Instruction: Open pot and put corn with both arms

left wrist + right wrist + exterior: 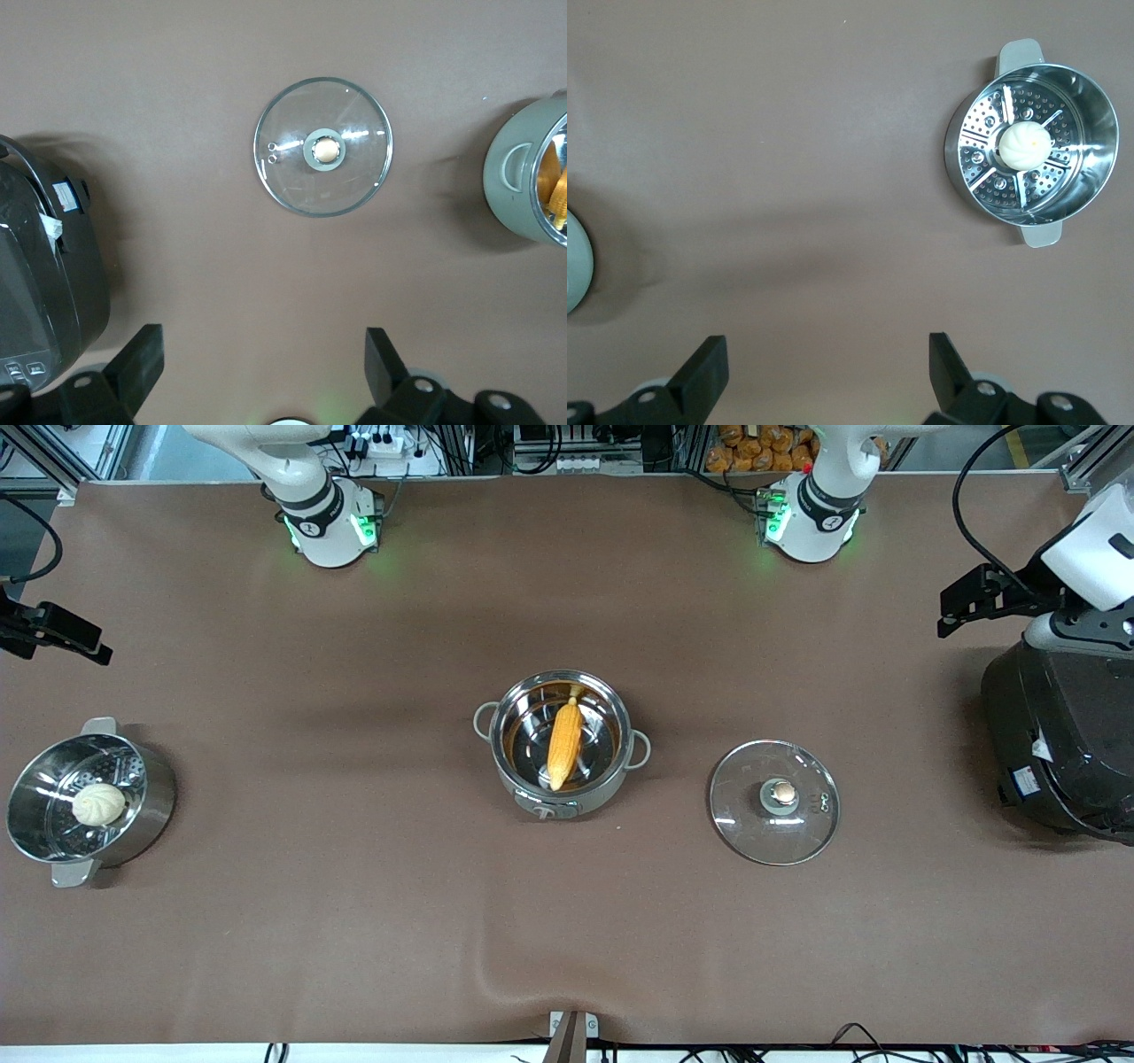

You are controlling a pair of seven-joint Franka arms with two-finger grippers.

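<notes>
The yellow-orange tapered corn cob [564, 743] is lying inside the round grey steel-lined pot [532, 788], the glass lid [773, 802] resting beside it. Both steps are judged done. The left gripper [263, 372] and right gripper [828, 372] are being held released, empty, waiting above bare table; nothing further is called for.

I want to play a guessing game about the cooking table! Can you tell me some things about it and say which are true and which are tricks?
1. The corn lies inside the pot. True.
2. The glass lid sits on the pot. False: it lies flat on the table beside the pot, toward the left arm's end.
3. The white bun is in the steamer pot. True.
4. The left gripper holds the lid. False: it is open and empty, above the table.
5. The right gripper grips the corn. False: it is open and holds nothing.
</notes>
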